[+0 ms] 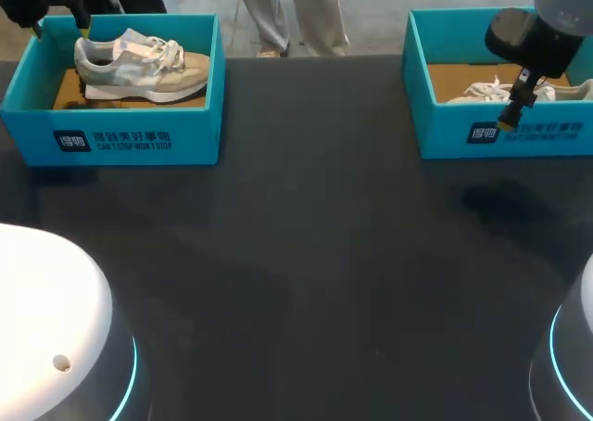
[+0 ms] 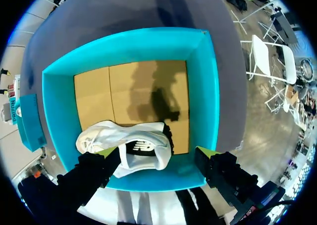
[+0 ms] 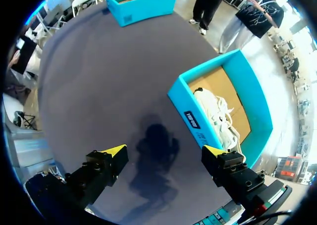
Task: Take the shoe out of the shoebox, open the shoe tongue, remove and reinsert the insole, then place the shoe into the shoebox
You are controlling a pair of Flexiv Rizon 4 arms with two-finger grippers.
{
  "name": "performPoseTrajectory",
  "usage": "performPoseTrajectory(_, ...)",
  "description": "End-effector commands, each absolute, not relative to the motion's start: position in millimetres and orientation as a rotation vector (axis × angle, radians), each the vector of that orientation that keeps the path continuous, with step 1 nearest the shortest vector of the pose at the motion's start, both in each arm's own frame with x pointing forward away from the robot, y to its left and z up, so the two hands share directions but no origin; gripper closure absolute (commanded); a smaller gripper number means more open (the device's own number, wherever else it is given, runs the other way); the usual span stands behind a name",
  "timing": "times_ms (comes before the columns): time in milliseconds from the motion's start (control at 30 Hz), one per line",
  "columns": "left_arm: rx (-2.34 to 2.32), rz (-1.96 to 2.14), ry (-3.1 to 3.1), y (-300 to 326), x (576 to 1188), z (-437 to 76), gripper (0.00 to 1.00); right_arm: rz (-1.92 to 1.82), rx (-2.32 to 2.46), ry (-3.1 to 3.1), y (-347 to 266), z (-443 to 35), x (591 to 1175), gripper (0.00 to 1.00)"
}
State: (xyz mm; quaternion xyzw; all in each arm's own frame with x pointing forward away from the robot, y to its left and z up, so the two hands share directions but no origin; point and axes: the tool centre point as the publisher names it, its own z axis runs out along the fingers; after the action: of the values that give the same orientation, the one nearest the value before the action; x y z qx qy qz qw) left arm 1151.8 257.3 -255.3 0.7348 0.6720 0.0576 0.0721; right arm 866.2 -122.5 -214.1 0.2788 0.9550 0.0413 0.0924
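Two teal shoeboxes stand at the back of the dark table. The left shoebox (image 1: 130, 133) holds a grey-beige sneaker (image 1: 139, 66) with white laces, lying on its sole. My left gripper (image 1: 61, 29) hangs open over that box's far left end. In the left wrist view the left gripper (image 2: 157, 153) has the sneaker's heel (image 2: 138, 148) below it and nearer one finger, untouched, inside the box (image 2: 208, 86). The right shoebox (image 1: 519, 133) holds a white sneaker (image 1: 491, 92). My right gripper (image 1: 515, 108) is open above its front wall. In its own view the right gripper (image 3: 165, 150) hovers over bare table beside the box (image 3: 190, 113) and sneaker (image 3: 215, 111).
The table (image 1: 306, 254) is dark and flat between the boxes and the front edge. My arms' white rounded bases sit at the front left (image 1: 46, 328) and front right (image 1: 574, 365). The left shoebox (image 3: 143, 7) shows far off in the right wrist view.
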Motion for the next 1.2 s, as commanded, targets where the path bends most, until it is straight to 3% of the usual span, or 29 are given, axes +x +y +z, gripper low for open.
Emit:
performPoseTrajectory(33,2.257,0.147,2.012,262.1,1178.2,-271.2,0.0,0.124,0.827,2.836,-122.8,-214.1,866.2,0.0)
performPoseTrajectory(667,2.295,0.075,2.012,267.5,1211.1,-301.1,0.0,0.124,0.827,2.836,-122.8,-214.1,866.2,0.0)
performPoseTrajectory(700,2.3,0.087,2.012,268.0,1211.9,-303.0,0.08,0.124,0.827,2.836,-122.8,-214.1,866.2,0.0)
performPoseTrajectory(800,2.311,0.089,2.004,268.1,1212.6,-305.9,0.14,0.124,0.827,2.836,-122.8,-214.1,866.2,0.0)
performPoseTrajectory(833,2.312,0.089,2.004,268.1,1213.2,-307.5,0.22,0.124,0.827,2.836,-122.8,-214.1,866.2,0.0)
performPoseTrajectory(867,2.312,0.087,2.006,268.0,1214.3,-309.3,0.24,0.124,0.827,2.836,-122.8,-214.1,866.2,0.0)
performPoseTrajectory(933,2.313,0.087,2.012,268.3,1215.2,-312.3,0.51,0.124,0.827,2.836,-122.8,-214.1,866.2,0.0)
performPoseTrajectory(1200,2.324,0.08,2.023,269.7,1211.1,-323.3,0.51,0.124,0.827,2.836,-122.8,-214.1,866.2,0.0)
